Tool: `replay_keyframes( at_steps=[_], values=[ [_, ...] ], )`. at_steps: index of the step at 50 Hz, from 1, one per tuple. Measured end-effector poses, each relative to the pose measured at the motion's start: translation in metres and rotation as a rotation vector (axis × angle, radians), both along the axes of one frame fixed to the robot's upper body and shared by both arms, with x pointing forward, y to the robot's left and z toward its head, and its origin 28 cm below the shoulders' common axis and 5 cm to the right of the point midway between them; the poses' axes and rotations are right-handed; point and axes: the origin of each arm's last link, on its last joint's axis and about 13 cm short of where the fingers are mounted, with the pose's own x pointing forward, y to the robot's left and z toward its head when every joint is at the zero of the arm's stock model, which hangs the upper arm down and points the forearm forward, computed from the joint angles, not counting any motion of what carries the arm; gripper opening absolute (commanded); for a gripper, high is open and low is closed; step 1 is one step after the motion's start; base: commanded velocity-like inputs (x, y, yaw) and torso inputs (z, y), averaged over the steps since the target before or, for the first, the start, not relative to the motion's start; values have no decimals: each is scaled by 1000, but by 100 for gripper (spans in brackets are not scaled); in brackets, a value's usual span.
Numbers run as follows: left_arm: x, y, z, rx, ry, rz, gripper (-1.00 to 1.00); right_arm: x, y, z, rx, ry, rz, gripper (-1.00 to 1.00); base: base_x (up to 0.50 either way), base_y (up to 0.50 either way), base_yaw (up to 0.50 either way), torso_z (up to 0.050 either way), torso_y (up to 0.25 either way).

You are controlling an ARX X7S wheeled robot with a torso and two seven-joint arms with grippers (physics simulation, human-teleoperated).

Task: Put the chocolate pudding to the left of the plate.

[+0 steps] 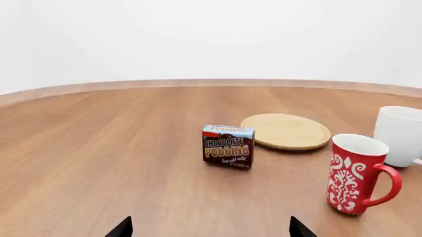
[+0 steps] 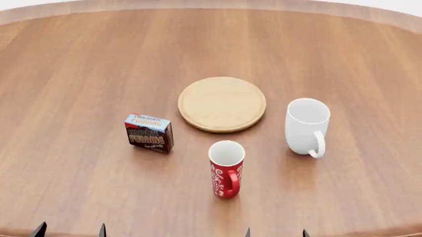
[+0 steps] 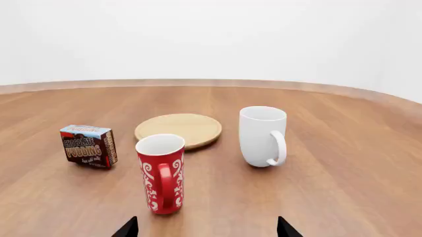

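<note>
Brown pudding (image 1: 228, 146) stands ahead of your left claw (image 1: 209, 231), untouched, near the plate (image 1: 286, 131); both claws spread wide, empty. Grasp and placing remain.

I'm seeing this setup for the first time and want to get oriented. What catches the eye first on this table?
The red patterned mug stands out most, nearest the robot near the middle of the wooden table. Behind it lies the pale plate, with a plain white mug to its right. The chocolate pudding stands upright left of the red mug, near the plate's left front edge, apart from it.
</note>
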Motion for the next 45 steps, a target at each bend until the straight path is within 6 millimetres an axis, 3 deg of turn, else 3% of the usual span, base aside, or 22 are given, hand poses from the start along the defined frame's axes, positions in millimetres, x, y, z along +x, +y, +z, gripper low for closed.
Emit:
replay_keyframes(
  at_steps=[16, 45],
  values=[
    [-1, 0, 2, -2, -7, -3, 100, 1, 0, 1, 8, 4, -19, 100, 0, 0, 0, 0, 0],
    [-2, -1, 2, 6, -12, -15, 100, 0, 3, 0, -8, 7, -18, 100, 0, 196, 0, 0, 0]
  ],
)
